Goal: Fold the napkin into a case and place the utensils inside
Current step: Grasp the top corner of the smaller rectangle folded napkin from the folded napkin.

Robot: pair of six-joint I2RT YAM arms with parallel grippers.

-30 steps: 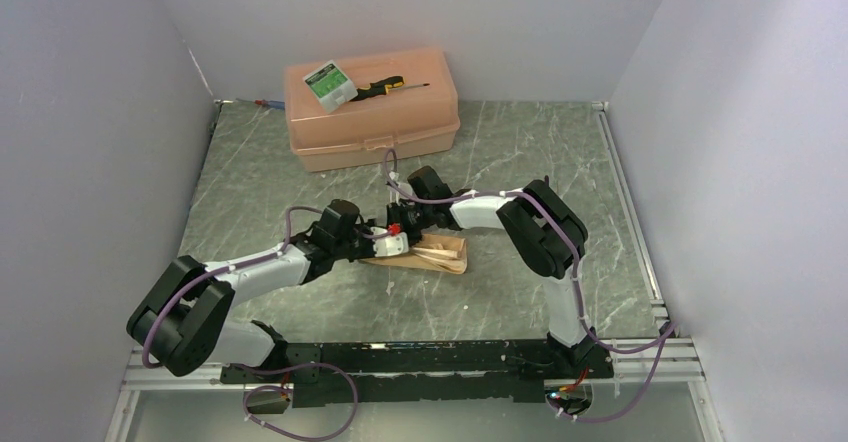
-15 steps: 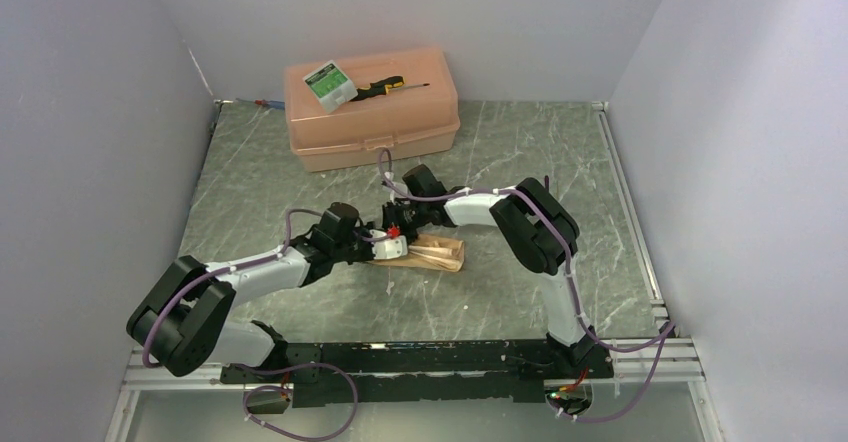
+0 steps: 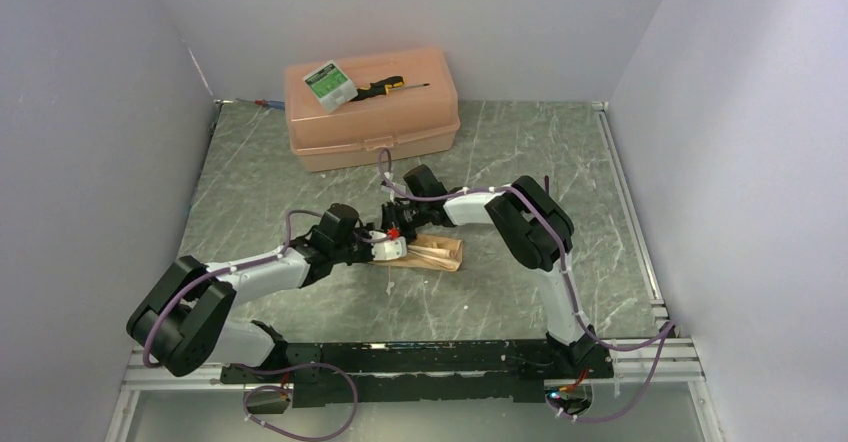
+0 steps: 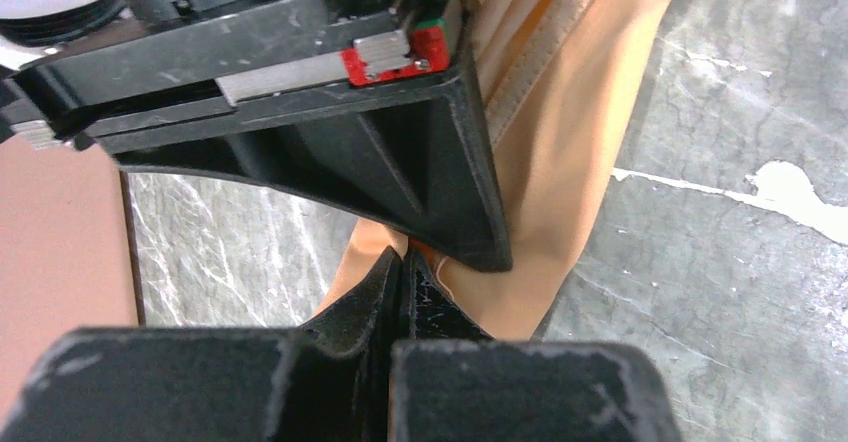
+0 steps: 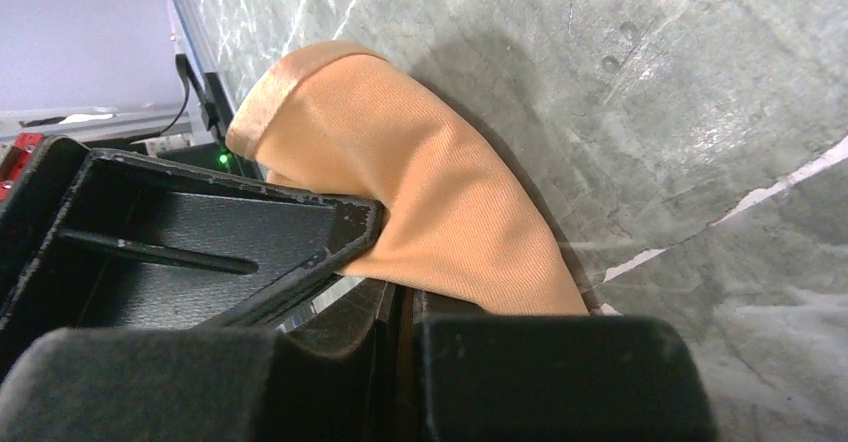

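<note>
The peach-orange napkin (image 3: 438,254) lies mid-table as a narrow folded bundle, not clearly a case. My left gripper (image 3: 392,250) meets its left end, jaws shut and pinching the cloth edge (image 4: 560,192) at the tips (image 4: 405,262). My right gripper (image 3: 398,230) comes in from behind, shut on a raised fold of napkin (image 5: 430,192) at its tips (image 5: 400,297). The two grippers touch or nearly touch. Thin bluish rods (image 3: 268,105) lie by the back wall; I cannot tell if they are the utensils.
A rigid peach plastic box (image 3: 372,127) stands at the back, with a green-and-white packet (image 3: 330,84) and a black-and-yellow screwdriver (image 3: 388,87) on its lid. Grey walls close in left, back and right. A metal rail (image 3: 630,212) runs along the right edge.
The right arm has shifted slightly left, and the napkin's right end has drawn in a little leftward. The left arm has barely moved. Both grips are unchanged.
</note>
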